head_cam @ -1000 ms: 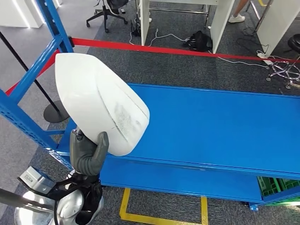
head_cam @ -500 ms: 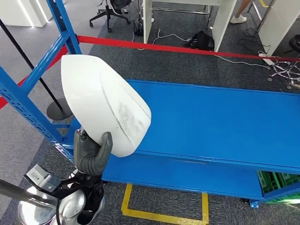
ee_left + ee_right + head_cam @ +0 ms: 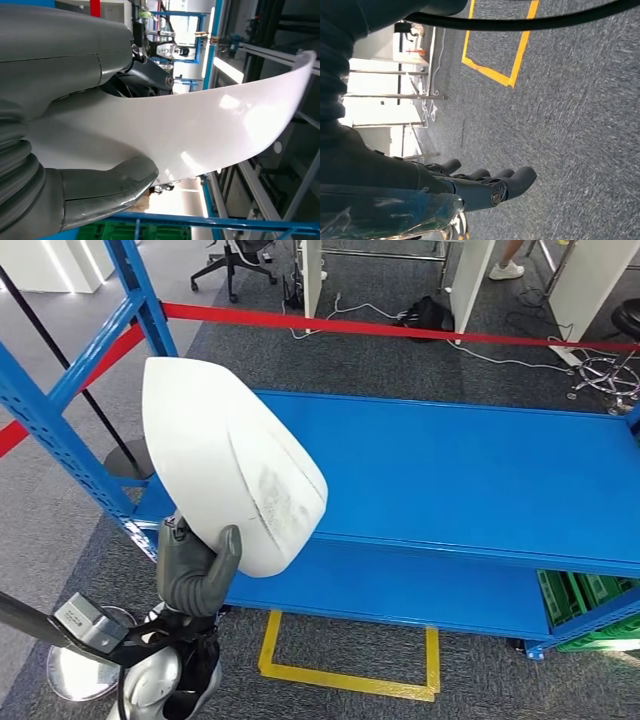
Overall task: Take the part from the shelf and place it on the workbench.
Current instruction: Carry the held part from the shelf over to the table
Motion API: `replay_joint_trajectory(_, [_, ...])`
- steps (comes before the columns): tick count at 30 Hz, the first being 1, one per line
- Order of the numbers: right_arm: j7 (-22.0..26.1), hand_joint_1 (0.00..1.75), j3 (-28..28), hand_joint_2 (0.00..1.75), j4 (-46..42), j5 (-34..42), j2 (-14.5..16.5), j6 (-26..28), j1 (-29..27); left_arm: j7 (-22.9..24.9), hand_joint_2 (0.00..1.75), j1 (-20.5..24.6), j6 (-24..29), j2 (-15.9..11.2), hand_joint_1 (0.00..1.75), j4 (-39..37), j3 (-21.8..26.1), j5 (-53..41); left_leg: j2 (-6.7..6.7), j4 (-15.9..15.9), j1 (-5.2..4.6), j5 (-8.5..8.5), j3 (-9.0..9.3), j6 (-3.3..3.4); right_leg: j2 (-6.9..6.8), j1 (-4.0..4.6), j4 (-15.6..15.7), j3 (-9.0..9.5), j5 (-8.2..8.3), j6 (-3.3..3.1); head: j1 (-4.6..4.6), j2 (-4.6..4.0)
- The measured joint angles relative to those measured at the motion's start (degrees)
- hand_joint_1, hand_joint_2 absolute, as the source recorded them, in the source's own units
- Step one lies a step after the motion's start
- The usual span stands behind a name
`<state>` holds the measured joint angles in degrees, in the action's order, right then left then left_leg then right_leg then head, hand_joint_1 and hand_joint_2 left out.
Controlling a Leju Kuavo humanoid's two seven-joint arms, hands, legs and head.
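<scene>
One white part (image 3: 226,475) held up over left end of blue shelf (image 3: 468,480), left hand (image 3: 192,575) fingers clamped on lower edge. Red barrier tape (image 3: 377,328) beyond shelf, green crates (image 3: 581,595) beneath right end. Since earlier: camera shifted, grip unchanged. Right hand (image 3: 486,187) hangs over carpet, fingers straight, empty.

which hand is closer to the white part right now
Left. The left hand grips the white part from beneath; the right hand hangs over the carpet, holding nothing.
</scene>
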<state>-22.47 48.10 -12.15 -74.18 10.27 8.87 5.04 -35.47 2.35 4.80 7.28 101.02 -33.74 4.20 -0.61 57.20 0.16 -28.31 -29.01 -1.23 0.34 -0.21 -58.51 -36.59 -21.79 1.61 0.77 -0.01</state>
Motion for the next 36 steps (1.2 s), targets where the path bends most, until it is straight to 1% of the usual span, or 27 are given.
replay_joint_trajectory(2, [0.0,0.0,0.0,1.75,0.0,0.0,0.0,0.0,-0.1,0.0,1.75,0.0,0.0,0.0,1.75,0.0,0.0,0.0,-0.02,-0.8,-0.15,0.33,-0.2,0.78,0.02,-0.07,0.3,-0.26,0.96,0.68,-0.04,0.0])
replay_joint_trajectory(3, [0.0,0.0,0.0,1.75,0.0,0.0,0.0,0.0,-0.1,0.0,1.75,0.0,0.0,0.0,1.75,0.0,0.0,0.0,0.04,-0.9,-0.1,0.81,-0.58,1.25,0.03,-0.16,0.2,-0.58,0.72,1.01,-0.11,-0.01])
replay_joint_trajectory(4, [-0.1,0.0,0.0,1.75,0.0,0.0,0.0,0.0,-0.2,0.0,1.75,0.0,0.0,0.0,1.75,0.0,0.0,0.0,0.13,-1.1,-0.01,1.37,-1.05,1.72,0.04,-0.22,-0.7,-1.06,-0.45,1.32,-0.03,-0.01])
replay_joint_trajectory(5, [-0.1,0.0,0.0,1.75,0.0,0.0,0.0,0.0,-0.2,0.0,1.75,0.0,0.0,0.0,1.75,0.0,0.0,0.0,0.22,-1.2,0.11,1.99,-1.64,2.08,0.05,-0.26,-2.7,-1.84,-2.62,1.6,0.07,-0.01])
replay_joint_trajectory(7, [-0.1,0.0,0.0,1.75,0.0,-0.1,-0.1,0.1,-0.2,0.0,1.75,0.0,0.0,0.0,1.75,0.0,0.0,0.0,0.33,-1.2,0.11,3.14,-3.01,2.41,0.02,-0.3,-9.9,-3.82,-8.22,2.0,0.32,-0.01])
replay_joint_trajectory(8, [-0.1,0.0,0.0,1.75,0.0,-0.1,-0.1,0.1,-0.2,0.0,1.75,-0.1,0.0,0.0,1.75,0.0,0.0,0.0,0.36,-1.1,0.09,3.75,-3.77,2.42,0.02,-0.3,-13.5,-4.54,-10.0,2.14,0.35,-0.01])
replay_joint_trajectory(9, [-0.1,0.0,0.0,1.75,0.0,-0.1,-0.1,0.1,-0.2,0.0,1.75,-0.1,0.0,0.0,1.75,0.0,0.0,0.0,0.4,-1.1,0.07,4.37,-4.56,2.39,0.02,-0.3,-15.7,-4.54,-10.42,2.21,0.35,-0.01])
replay_joint_trajectory(10, [-0.1,0.0,0.0,1.75,0.0,-0.1,-0.1,0.1,-0.1,0.0,1.75,-0.1,0.0,0.0,1.75,0.0,0.0,0.0,0.43,-1.1,0.07,4.99,-5.35,2.31,0.02,-0.3,-15.9,-3.54,-9.55,2.24,0.37,-0.01])
replay_joint_trajectory(12, [-0.1,0.0,0.0,1.75,0.0,-0.1,-0.1,0.1,-0.1,0.0,1.75,-0.1,0.0,0.0,1.75,0.0,0.0,0.0,0.41,-1.0,0.11,6.19,-6.73,1.97,0.03,-0.34,-10.5,1.46,-6.63,2.21,0.37,-0.01])
replay_joint_trajectory(14, [-0.1,0.0,0.0,1.75,0.0,-0.1,-0.1,0.2,0.1,0.0,1.75,-0.2,0.0,0.0,1.75,0.0,0.0,0.0,0.33,-0.9,-0.02,7.19,-7.52,1.38,0.19,-0.29,-2.3,7.32,-6.65,2.04,0.32,-0.01])
replay_joint_trajectory(15, [-0.1,0.0,0.0,1.75,0.0,-0.1,-0.1,0.2,0.1,0.0,1.75,-0.2,0.0,0.1,1.75,0.0,0.0,0.0,0.32,-0.9,-0.1,7.64,-7.63,1.06,0.3,-0.23,0.2,8.83,-7.33,1.81,0.31,-0.01])
replay_joint_trajectory(16, [0.0,0.0,0.0,1.75,0.0,-0.1,-0.1,0.2,0.2,0.0,1.75,-0.2,0.0,0.1,1.75,0.0,0.0,0.0,0.33,-1.0,-0.15,8.09,-7.66,0.73,0.4,-0.11,1.4,9.3,-7.79,1.44,0.26,-0.01])
replay_joint_trajectory(18, [0.0,0.0,0.0,1.75,0.0,-0.1,-0.1,0.2,0.1,0.0,1.75,-0.2,0.0,0.1,1.75,0.0,0.0,0.0,0.37,-1.0,-0.06,8.56,-7.88,0.11,0.3,-0.08,1.4,8.36,-7.11,0.36,0.22,-0.01])
replay_joint_trajectory(19, [0.0,0.0,0.0,1.75,0.0,-0.1,-0.1,0.2,0.1,0.0,1.75,-0.3,0.0,0.1,1.75,0.0,0.0,0.0,0.37,-0.5,-0.01,7.59,-8.28,-0.21,0.18,-0.12,1.4,7.9,-6.55,-0.2,0.13,-0.01])
replay_joint_trajectory(20, [0.0,0.0,0.0,1.75,0.0,-0.1,-0.1,0.2,0.1,0.0,1.75,-0.3,0.0,0.0,1.75,0.0,0.0,0.0,0.38,1.2,0.03,5.46,-8.99,-0.51,0.04,-0.2,1.4,7.29,-5.83,-0.69,0.04,-0.01])
replay_joint_trajectory(22, [0.0,0.0,0.0,1.75,0.0,-0.1,-0.1,0.2,0.2,0.0,1.75,-0.3,0.0,0.0,1.75,0.0,0.0,0.0,0.39,8.1,0.07,-0.65,-11.03,-0.98,-0.1,-0.24,1.4,5.78,-4.41,-1.17,-0.15,-0.01])
replay_joint_trajectory(23, [0.0,0.0,0.0,1.75,0.0,-0.1,-0.1,0.2,0.1,0.0,1.75,-0.3,0.0,-0.1,1.75,0.0,0.0,0.0,0.39,12.1,0.08,-2.87,-11.95,-1.13,-0.16,-0.23,1.4,4.89,-3.72,-1.2,-0.16,-0.01])
replay_joint_trajectory(24, [0.0,0.0,0.0,1.75,0.0,-0.1,-0.1,0.2,0.1,0.0,1.75,-0.3,0.0,-0.1,1.75,0.0,0.0,0.0,0.39,15.1,0.08,-3.71,-12.29,-1.19,-0.22,-0.22,1.3,4.05,-3.1,-1.16,-0.16,-0.01])
replay_joint_trajectory(25, [0.0,0.0,0.0,1.75,0.0,-0.1,-0.1,0.2,0.1,0.0,1.75,-0.4,0.0,-0.1,1.75,0.0,0.0,0.0,0.39,16.2,0.09,-3.26,-11.79,-1.2,-0.27,-0.21,1.3,3.25,-2.51,-1.07,-0.17,-0.01])
replay_joint_trajectory(26, [0.0,0.0,0.0,1.75,0.0,-0.1,-0.1,0.2,0.1,0.0,1.75,-0.4,0.0,-0.1,1.75,0.0,0.0,0.0,0.39,15.1,0.1,-1.93,-10.25,-1.14,-0.31,-0.22,1.3,2.52,-1.95,-0.93,-0.16,-0.01])
replay_joint_trajectory(28, [0.1,0.0,0.0,1.75,0.0,-0.1,-0.1,0.2,0.1,0.0,1.75,-0.3,0.1,-0.1,1.75,0.0,0.0,0.0,0.39,8.1,0.14,0.44,-4.41,-0.93,-0.28,-0.17,1.2,1.33,-0.91,-0.53,-0.19,-0.01])
replay_joint_trajectory(30, [0.1,0.0,0.0,1.75,0.0,-0.1,-0.1,0.2,0.2,0.0,1.75,-0.2,0.1,0.0,1.75,0.0,0.0,0.0,0.32,0.6,0.11,0.17,0.75,-0.4,-0.21,0.01,1.0,0.47,0.09,0.01,-0.17,-0.01])
replay_joint_trajectory(31, [0.2,0.0,0.0,1.75,0.0,-0.1,-0.1,0.2,0.2,0.0,1.75,-0.2,0.1,0.0,1.75,0.0,0.0,0.0,0.28,-1.3,0.01,-0.23,1.77,-0.05,-0.2,0.06,1.0,0.16,0.63,0.32,-0.17,-0.01])
replay_joint_trajectory(33, [0.3,0.0,0.0,1.75,0.0,-0.1,-0.1,0.2,0.1,0.0,1.75,-0.3,0.2,0.0,1.75,0.0,0.0,0.0,0.31,-2.0,-0.12,0.11,1.18,0.83,-0.2,-0.14,1.1,-0.32,1.5,0.96,-0.17,-0.01])
replay_joint_trajectory(34, [0.3,0.0,0.0,1.75,0.0,-0.1,-0.1,0.2,0.0,0.0,1.75,-0.3,0.2,0.0,1.75,0.0,0.0,-0.1,0.37,-2.0,-0.12,0.61,0.73,1.3,-0.21,-0.27,0.8,-0.69,0.88,1.28,-0.14,-0.01])
replay_joint_trajectory(35, [0.3,0.0,0.0,1.75,0.0,-0.2,-0.1,0.2,-0.1,0.0,1.75,-0.3,0.2,0.0,1.75,0.0,0.0,-0.1,0.45,-2.0,-0.06,1.19,0.2,1.73,-0.21,-0.34,-0.6,-1.29,-0.82,1.57,-0.07,-0.01])
replay_joint_trajectory(36, [0.3,0.0,0.0,1.75,0.0,-0.2,-0.1,0.2,-0.2,0.0,1.75,-0.3,0.2,0.0,1.75,0.0,0.0,-0.2,0.52,-2.0,-0.01,1.82,-0.43,2.06,-0.2,-0.38,-3.3,-2.2,-3.45,1.8,0.01,-0.01])
